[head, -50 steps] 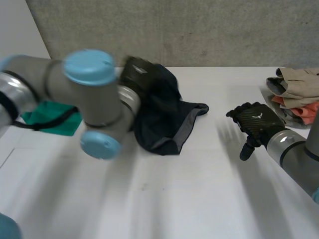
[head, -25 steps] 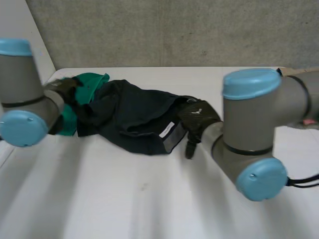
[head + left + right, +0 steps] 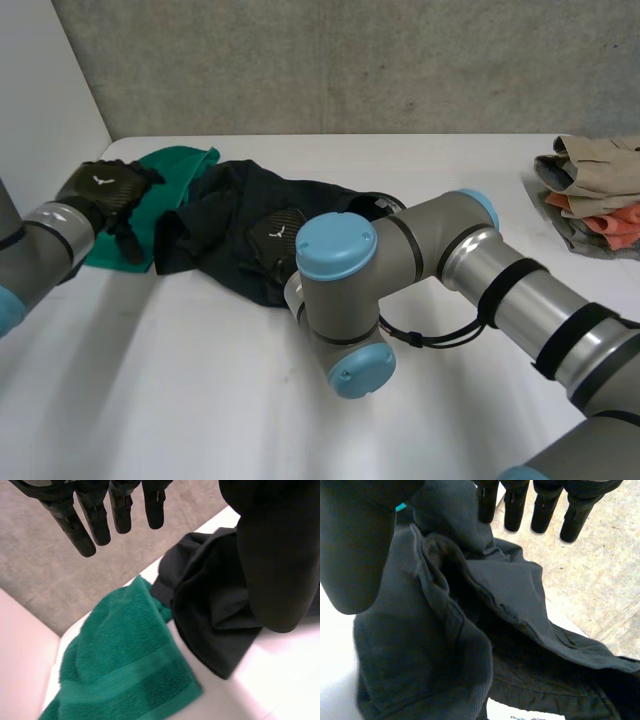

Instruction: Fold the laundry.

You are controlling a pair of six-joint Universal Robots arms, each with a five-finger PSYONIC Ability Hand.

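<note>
A dark garment (image 3: 225, 210) lies crumpled on the white table (image 3: 180, 400), left of centre. Its left end overlaps a green towel (image 3: 178, 168). My left hand (image 3: 100, 190) hovers over the towel's left part, fingers (image 3: 95, 522) straight and holding nothing. In its wrist view the green towel (image 3: 120, 665) and the dark garment's end (image 3: 210, 615) lie below the palm. My right hand (image 3: 275, 233) is over the middle of the garment, fingers (image 3: 545, 505) straight above the dark folds (image 3: 510, 605). A white label (image 3: 520, 712) shows on the cloth.
A stack of folded clothes (image 3: 595, 190), beige, grey and orange, sits at the table's right edge. My right arm (image 3: 420, 260) reaches across the middle of the table. A grey wall (image 3: 350, 60) stands behind.
My left hand let go of the dark garment and drew back left over the green towel. The right arm swung left across the table, bringing its hand onto the garment, which still lies crumpled.
</note>
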